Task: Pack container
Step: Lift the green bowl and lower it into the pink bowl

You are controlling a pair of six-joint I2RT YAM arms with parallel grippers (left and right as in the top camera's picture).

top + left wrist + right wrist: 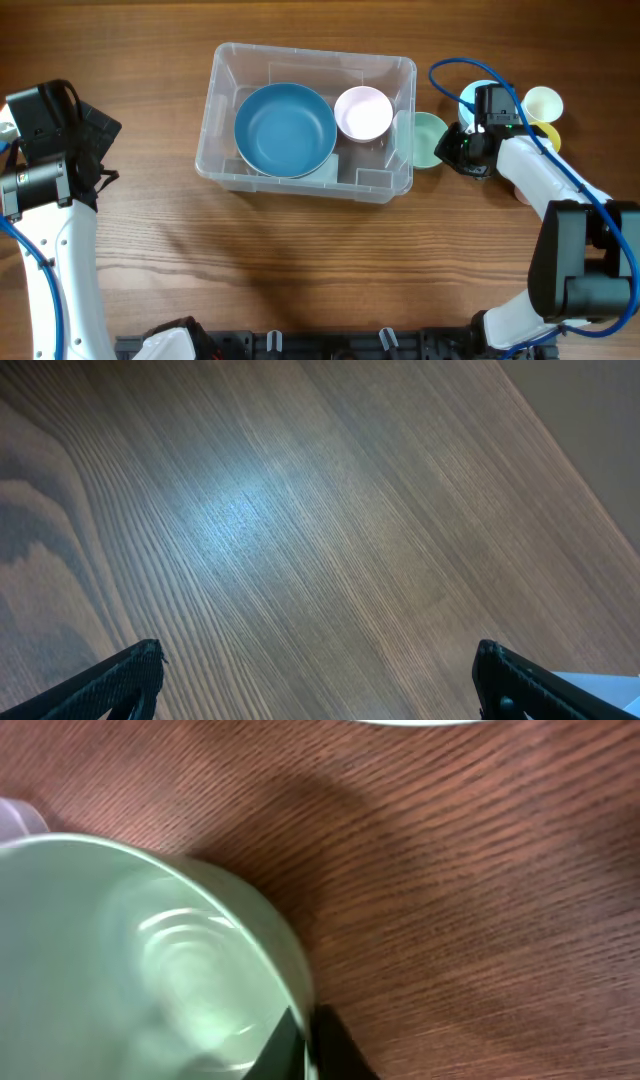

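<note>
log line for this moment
right gripper: shut on pale green round bowl rim, beside clear plastic rectangular container | left gripper: open over wooden table

1. Your right wrist view cuts the green bowl (130, 960) off at its left and bottom edges, and the bowl's inside is blurred.
2. The right gripper (305, 1050) shows only dark tips at the bottom edge.
3. The left gripper (320, 680) shows only finger ends, cut off by the bottom edge.
4. Overhead, the right arm (535, 175) hides most of a light-blue bowl (470, 95).

Brown wood-grain table (300, 260) fills every view, with a soft pale glare patch (235, 515) at centre-left of the left wrist frame.
</note>
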